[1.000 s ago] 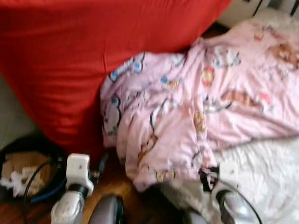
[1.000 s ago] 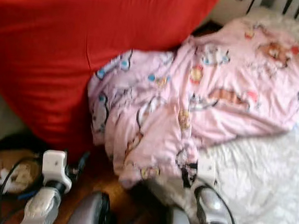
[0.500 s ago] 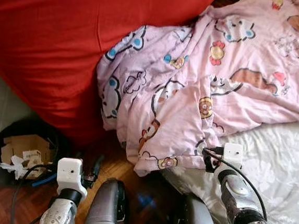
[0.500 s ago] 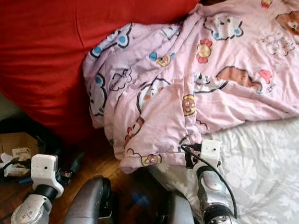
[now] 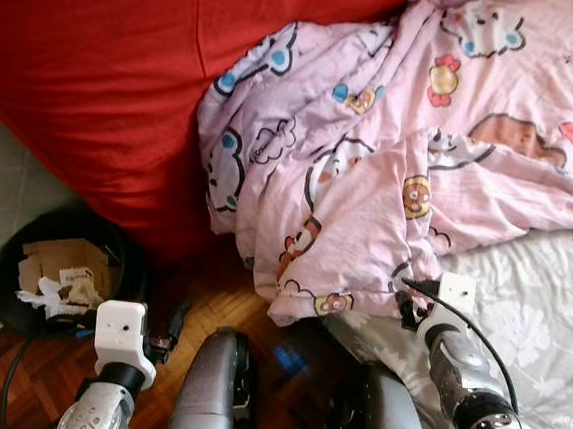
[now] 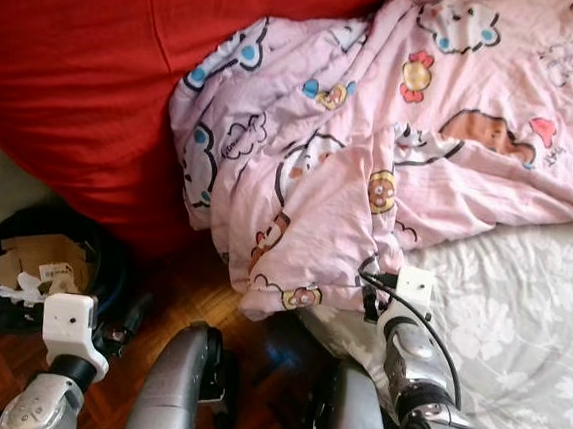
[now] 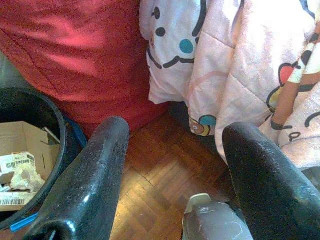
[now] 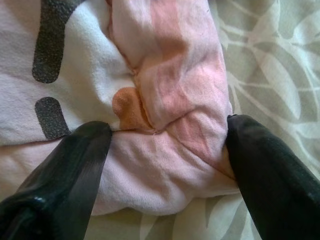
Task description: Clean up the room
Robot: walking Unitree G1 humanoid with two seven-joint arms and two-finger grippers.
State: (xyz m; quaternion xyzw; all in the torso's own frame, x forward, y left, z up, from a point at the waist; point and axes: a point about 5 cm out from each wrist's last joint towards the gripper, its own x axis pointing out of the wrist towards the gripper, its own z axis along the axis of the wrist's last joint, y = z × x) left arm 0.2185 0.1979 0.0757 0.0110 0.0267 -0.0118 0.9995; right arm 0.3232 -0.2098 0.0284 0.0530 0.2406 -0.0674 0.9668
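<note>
From the head camera I see a pink quilted blanket printed with cartoon animals (image 5: 391,163) lying crumpled across the far right, half on the bed's white floral-patterned sheet (image 5: 548,318) and half slumped against a big red fabric cushion (image 5: 109,68) that takes up the far left. The blanket's near corner hangs over the bed edge above the dark herringbone parquet floor (image 5: 284,360). Near left, on the floor beside the red cushion, stands a round black waste bin (image 5: 17,306) holding torn cardboard and crumpled white paper. My left hand (image 5: 168,327) sits low over the floor just right of the bin. My right hand (image 5: 411,304) is at the blanket's near edge where it meets the white sheet.

In the left wrist view, my left hand (image 7: 175,170) has its two black fingers (image 7: 95,175) spread wide apart with nothing between them. Beyond them I see parquet, the bin's rim, the red cushion and the hanging fold of blanket.

In the right wrist view, my right hand (image 8: 167,165) is spread wide around a bunched pink corner of the blanket; each black finger (image 8: 65,170) sits at one side of the fold, the jaws not closed on it, with the floral sheet just beyond.
</note>
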